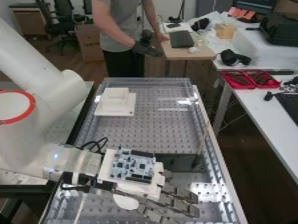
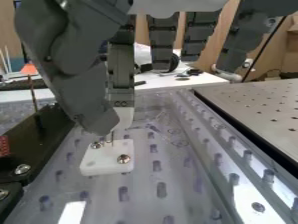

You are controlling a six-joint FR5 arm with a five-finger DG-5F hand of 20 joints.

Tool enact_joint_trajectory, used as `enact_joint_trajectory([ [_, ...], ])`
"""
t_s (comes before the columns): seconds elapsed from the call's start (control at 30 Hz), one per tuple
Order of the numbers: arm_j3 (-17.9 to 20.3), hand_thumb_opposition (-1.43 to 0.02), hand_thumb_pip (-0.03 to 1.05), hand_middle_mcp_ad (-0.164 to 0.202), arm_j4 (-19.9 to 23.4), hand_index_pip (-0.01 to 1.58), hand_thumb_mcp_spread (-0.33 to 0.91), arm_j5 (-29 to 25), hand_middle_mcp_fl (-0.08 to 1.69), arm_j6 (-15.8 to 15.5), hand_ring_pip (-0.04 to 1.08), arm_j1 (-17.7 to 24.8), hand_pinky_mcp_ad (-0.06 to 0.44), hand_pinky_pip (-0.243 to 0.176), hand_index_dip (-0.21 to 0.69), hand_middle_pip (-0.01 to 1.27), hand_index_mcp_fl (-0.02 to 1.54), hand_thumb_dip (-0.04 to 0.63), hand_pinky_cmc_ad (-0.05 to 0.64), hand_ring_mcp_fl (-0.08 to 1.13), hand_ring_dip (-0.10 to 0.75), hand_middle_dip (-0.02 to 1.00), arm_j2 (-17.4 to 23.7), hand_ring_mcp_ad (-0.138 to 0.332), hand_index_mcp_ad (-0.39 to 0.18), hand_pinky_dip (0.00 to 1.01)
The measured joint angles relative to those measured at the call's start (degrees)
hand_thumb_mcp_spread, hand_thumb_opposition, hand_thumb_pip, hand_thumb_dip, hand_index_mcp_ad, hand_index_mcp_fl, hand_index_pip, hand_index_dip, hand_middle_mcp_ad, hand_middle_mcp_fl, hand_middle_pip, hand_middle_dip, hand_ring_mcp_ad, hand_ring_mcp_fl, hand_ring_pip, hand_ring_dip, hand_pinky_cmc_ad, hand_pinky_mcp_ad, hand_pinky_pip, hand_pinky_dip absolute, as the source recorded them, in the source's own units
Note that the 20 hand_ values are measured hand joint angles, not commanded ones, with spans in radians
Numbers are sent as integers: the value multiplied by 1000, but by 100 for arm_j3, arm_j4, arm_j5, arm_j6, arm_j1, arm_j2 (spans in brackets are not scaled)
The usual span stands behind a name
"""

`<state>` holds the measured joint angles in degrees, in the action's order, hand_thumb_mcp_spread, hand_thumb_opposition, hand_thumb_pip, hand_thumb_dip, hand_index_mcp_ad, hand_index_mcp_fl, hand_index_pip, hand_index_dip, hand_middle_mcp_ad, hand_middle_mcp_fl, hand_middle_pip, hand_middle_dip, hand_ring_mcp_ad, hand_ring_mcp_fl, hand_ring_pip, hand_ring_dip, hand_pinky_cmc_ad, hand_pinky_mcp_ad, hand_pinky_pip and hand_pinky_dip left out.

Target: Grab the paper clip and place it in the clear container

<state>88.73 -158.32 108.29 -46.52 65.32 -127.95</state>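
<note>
Hand (image 2: 83, 92) just above likely paper clip (image 2: 112, 137) at white block (image 2: 106, 158), can't tell if pinching; secure hold, lift straight.

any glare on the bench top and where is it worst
High view: bright patches on the bench top, a broad one by the hand, smaller streaks toward the far end; wrist view: a hard white rectangle of reflected light on the clear surface, bright glare along the side rail, probably the worst spots for hiding detail.
</note>
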Motion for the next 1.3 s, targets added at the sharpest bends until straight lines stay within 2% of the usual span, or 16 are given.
enact_joint_trajectory([
  [0.17, 74, -890, 665, 68, 177, 1525, 429, -22, 119, 214, 91, -3, 251, 21, 117, 124, 445, 283, 328, 0, 82, 175, 21, 101, -152, 190],
  [0.27, 102, -899, 663, 68, 254, 1508, 443, -47, 138, 319, 93, -4, 248, 21, 119, 124, 468, 267, 333, 16, 82, 175, 30, 101, -152, 188],
  [0.33, 112, -913, 661, 68, 285, 1508, 445, -57, 141, 350, 93, -4, 251, 37, 119, 124, 511, 267, 347, 19, 86, 175, 36, 103, -150, 190],
  [0.57, 189, -920, 658, 66, 504, 1508, 443, -131, 176, 572, 101, 5, 251, 37, 113, 124, 524, 269, 363, 38, 87, 175, 230, 101, -150, 190],
  [0.77, 360, -922, 658, 66, 919, 1506, 443, -220, 188, 895, 99, 71, 248, 35, 106, 124, 524, 265, 365, 38, 87, 175, 584, 103, -150, 187],
  [0.87, 525, -923, 658, 66, 1211, 1506, 443, -243, 187, 1113, 99, 164, 251, 51, 106, 124, 524, 269, 363, 38, 87, 175, 833, 103, -150, 190],
  [1.13, 1052, -922, 658, 66, 2031, 1506, 443, -131, 188, 1731, 99, 697, 248, 51, 106, 124, 524, 269, 379, 38, 87, 175, 1572, 103, -150, 190],
  [1.3, 1254, -922, 658, 66, 2264, 1506, 443, 45, 206, 1900, 99, 1081, 251, 51, 106, 124, 524, 269, 379, 38, 87, 175, 1829, 103, -150, 190],
])
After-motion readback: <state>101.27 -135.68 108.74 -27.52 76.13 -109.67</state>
